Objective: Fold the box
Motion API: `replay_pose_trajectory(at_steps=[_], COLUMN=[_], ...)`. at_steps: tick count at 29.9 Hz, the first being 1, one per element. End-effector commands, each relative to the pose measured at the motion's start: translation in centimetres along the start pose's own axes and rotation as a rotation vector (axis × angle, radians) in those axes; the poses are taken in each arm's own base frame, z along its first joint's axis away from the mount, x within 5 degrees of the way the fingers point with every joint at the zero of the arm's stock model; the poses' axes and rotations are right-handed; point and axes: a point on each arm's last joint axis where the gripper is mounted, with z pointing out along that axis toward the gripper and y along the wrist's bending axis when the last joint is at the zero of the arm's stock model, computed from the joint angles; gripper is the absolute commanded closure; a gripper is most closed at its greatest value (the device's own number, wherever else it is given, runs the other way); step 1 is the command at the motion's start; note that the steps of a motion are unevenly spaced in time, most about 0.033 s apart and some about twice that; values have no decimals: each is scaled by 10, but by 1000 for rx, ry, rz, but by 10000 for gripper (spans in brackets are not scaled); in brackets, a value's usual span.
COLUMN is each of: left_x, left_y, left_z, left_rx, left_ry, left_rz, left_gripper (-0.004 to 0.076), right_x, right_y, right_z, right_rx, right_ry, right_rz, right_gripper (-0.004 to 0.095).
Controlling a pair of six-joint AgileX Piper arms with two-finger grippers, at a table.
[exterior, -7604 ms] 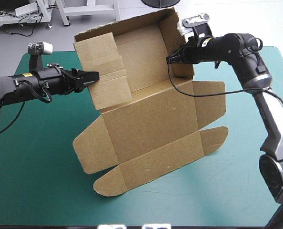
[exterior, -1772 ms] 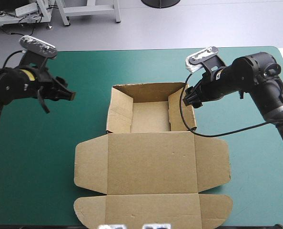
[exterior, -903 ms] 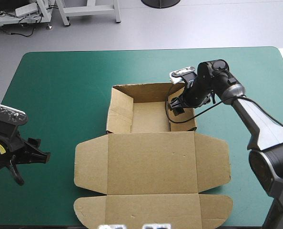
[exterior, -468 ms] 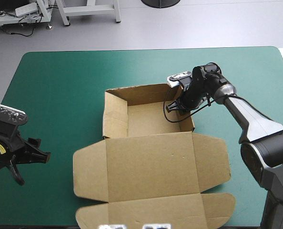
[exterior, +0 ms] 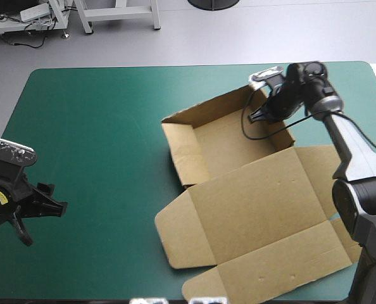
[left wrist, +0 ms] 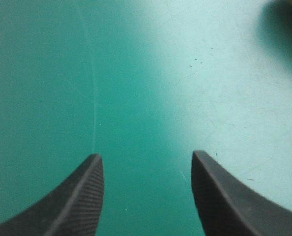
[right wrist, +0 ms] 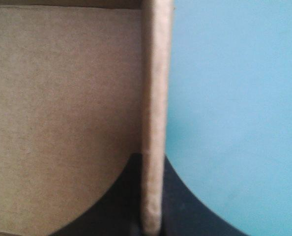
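Pinches the tray's side wall (right wrist: 153, 73) with the right gripper (exterior: 256, 116), black fingers all but closed and only the board's thickness between them, presumably to steer the whole sheet by one stiff raised edge rather than a floppy flap. Places the box (exterior: 251, 196) on the right half of the teal-green cover (exterior: 99, 126), skewed to the table's edges, with the walls raised into an open tray (exterior: 226, 145) on the far side and the lid with its flaps lying flat toward the near right corner. Holds the left gripper (exterior: 52, 208) near the table's left edge, well apart from the box, fingers spread wide over bare cover with nothing between them, probably to stay out of the way. Reads as late in the task: tray formed, lid not yet folded.
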Motion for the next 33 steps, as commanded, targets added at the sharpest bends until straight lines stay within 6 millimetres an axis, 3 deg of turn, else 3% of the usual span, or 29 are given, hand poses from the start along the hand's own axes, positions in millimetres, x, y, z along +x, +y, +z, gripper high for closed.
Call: replay_pose_trajectory(at_steps=[1, 5, 9, 15, 22, 25, 30, 33], left_x=[-7, -7, -8, -8, -8, -8, -7, -7], left_y=[2, 1, 2, 2, 3, 3, 2, 3], left_z=[-7, -7, -7, -7, -7, -7, -7, -7], left_rx=[-6, -5, -6, -16, -17, -16, -16, -19], left_ry=[-75, -76, -88, -87, -84, -81, -76, -76], left_rz=[-17, -16, -16, -10, -12, -17, -7, -6], left_gripper=[337, 337, 337, 337, 337, 337, 337, 337], right_x=[4, 35, 60, 80, 85, 85, 78, 72], right_y=[-65, -136, -179, -211, -219, -220, -220, -220], right_z=[-57, -69, -65, -33, -11, -14, -31, -52], right_rx=[171, 247, 196, 194, 177, 186, 192, 223], right_ry=[-101, -72, -89, -10, 25, 34, 4, -53], right_rz=[64, 208, 316, 337, 350, 339, 350, 379], right_gripper=[933, 933, 933, 933, 913, 794, 345, 214])
